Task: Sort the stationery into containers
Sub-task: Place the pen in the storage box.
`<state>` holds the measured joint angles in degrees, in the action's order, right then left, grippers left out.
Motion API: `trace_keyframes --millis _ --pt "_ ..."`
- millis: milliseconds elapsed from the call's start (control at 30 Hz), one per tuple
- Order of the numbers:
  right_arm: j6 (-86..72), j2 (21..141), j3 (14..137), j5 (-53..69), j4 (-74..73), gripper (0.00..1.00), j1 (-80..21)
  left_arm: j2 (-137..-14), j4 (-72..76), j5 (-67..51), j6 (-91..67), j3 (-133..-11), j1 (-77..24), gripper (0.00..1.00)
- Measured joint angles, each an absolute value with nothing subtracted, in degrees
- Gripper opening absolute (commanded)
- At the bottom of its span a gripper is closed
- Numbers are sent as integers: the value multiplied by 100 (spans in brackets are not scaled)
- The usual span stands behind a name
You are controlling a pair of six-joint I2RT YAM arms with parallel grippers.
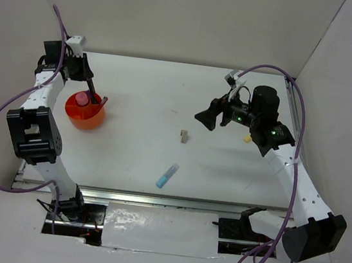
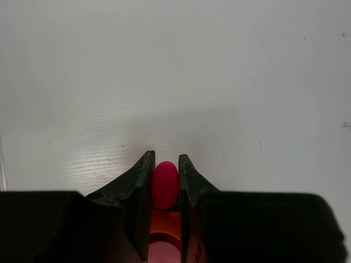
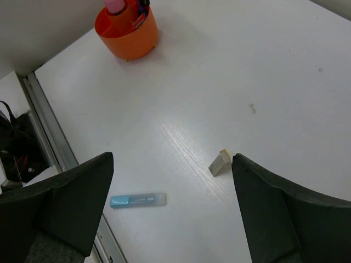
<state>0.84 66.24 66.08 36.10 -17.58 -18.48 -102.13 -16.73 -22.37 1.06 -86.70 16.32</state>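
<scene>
My left gripper (image 1: 94, 97) hangs over the orange cup (image 1: 93, 120), shut on a pink-red highlighter (image 2: 165, 184). In the left wrist view only its rounded end shows between the fingers, with the cup (image 2: 163, 222) just below. A pink pen (image 1: 81, 99) stands inside the cup. A light blue highlighter (image 1: 167, 176) lies flat at the table's middle front, and a tiny beige block (image 1: 183, 136) sits further back. My right gripper (image 1: 207, 118) hovers open to the right of the block, holding nothing. Its wrist view shows the highlighter (image 3: 138, 200), the block (image 3: 219, 163) and the cup (image 3: 131, 38).
White walls close in the table on the left, back and right. A metal rail (image 1: 154, 200) runs along the near edge, with cables and the arm bases below it. A purple cable (image 1: 296, 102) loops over the right arm.
</scene>
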Motion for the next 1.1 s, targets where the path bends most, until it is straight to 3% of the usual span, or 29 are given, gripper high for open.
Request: trace_keyframes --millis 1100 --pt "143 6670 6608 3621 -1761 95 -1850 -9712 -1898 -2539 150 -8396 1623 0"
